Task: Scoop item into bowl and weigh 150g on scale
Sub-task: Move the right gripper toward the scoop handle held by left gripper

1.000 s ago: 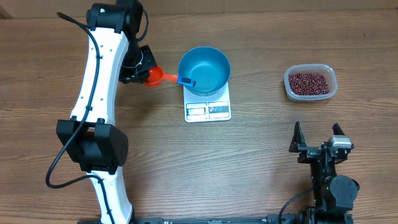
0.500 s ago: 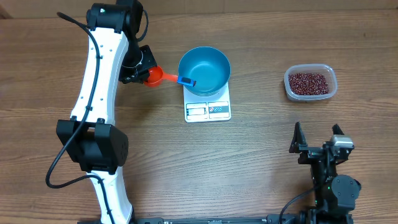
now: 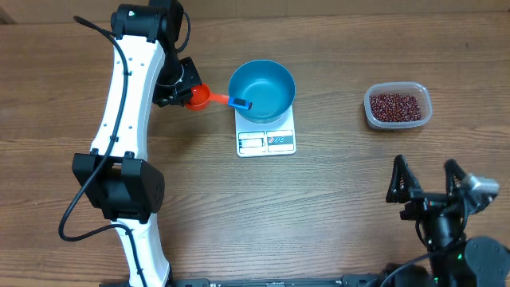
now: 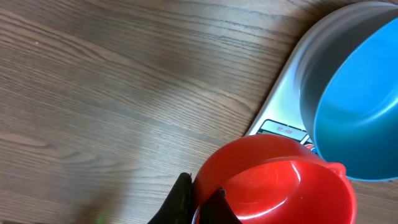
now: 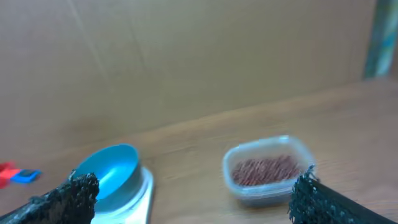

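Over on the left, the left gripper (image 3: 177, 84) is clamped tight on the cup rim of an orange-red plastic scoop (image 3: 197, 96). The left wrist view confirms it, with the black fingers (image 4: 180, 200) pinching the glossy red edge. The scoop lies level just left of the round, deep, bright blue bowl (image 3: 262, 90), and its blue handle tip hovers near the bowl's near-left rim. The bowl sits squarely on the flat white rectangular kitchen scale (image 3: 267, 137), covering the far part of it, so the display and blue-outlined button panels show along the near edge.

The small dark maroon beans (image 3: 394, 106) lie in a loose layer inside a clear rounded-rectangular plastic tub (image 3: 426, 112), well apart from the bowl, out to the right on the brown wood-grain table (image 3: 335, 199). No beans show in the bowl or the scoop.

Down at the near right, the right gripper (image 3: 426, 180) hangs with its jaws spread wide, holding nothing and touching nothing. Its wrist camera looks across at the tub (image 5: 268, 167) and the bowl (image 5: 109, 174), blurred, between its two black fingertips (image 5: 74, 194).
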